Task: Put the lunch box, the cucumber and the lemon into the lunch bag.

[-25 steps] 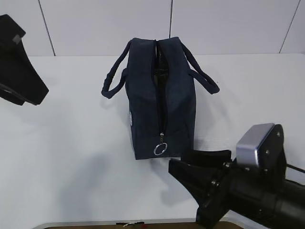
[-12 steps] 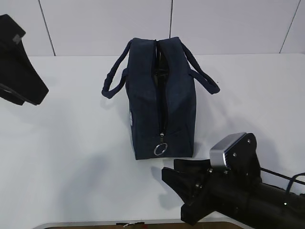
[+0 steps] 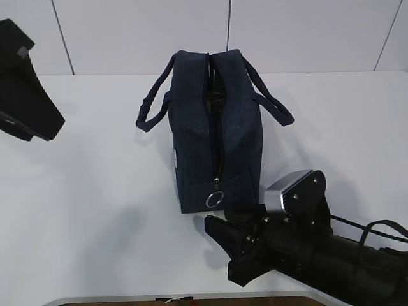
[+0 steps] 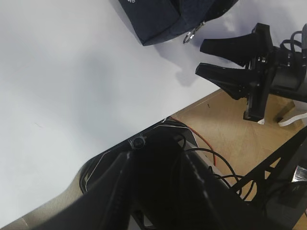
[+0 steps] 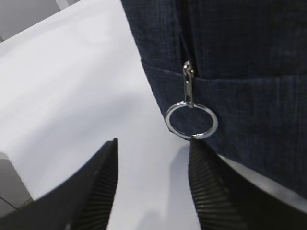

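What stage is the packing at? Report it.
Done: no lunch box, cucumber or lemon is visible outside the lunch bag, so they are presumably packed. In hand: the right gripper, jaws open and empty, sits just short of the zipper's ring pull. Left: little beyond the zip; the left gripper waits aside.

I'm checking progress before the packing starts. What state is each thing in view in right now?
lunch bag: upright on the table, handles hanging to either side.
zipper: appears open along most of the top.
ring pull: hanging free at the near end, not gripped.
right gripper: open, empty, just short of the ring pull.
left gripper: empty, away from the bag.
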Robot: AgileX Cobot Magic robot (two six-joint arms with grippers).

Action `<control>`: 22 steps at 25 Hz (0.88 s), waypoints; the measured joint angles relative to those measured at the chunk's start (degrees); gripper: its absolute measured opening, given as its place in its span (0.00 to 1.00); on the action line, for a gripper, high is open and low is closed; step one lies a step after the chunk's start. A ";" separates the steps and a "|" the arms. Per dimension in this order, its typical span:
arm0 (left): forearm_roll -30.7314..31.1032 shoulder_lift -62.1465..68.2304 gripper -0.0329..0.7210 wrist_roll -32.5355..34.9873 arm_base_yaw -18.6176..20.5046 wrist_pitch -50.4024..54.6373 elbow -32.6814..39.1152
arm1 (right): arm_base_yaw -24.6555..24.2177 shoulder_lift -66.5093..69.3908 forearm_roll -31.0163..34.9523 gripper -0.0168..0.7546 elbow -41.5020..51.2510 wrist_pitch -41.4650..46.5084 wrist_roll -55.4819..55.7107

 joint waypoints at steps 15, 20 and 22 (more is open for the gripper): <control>0.00 0.00 0.36 -0.10 0.00 0.00 0.00 | 0.00 0.99 1.19 0.65 -4.42 2.05 -1.97; -0.10 0.00 0.36 -0.10 0.00 0.00 0.00 | 0.00 1.04 3.78 0.65 -4.66 2.85 -2.58; -0.12 0.00 0.36 -0.10 0.00 0.00 0.00 | 0.00 1.04 4.48 0.65 -4.66 3.25 -2.87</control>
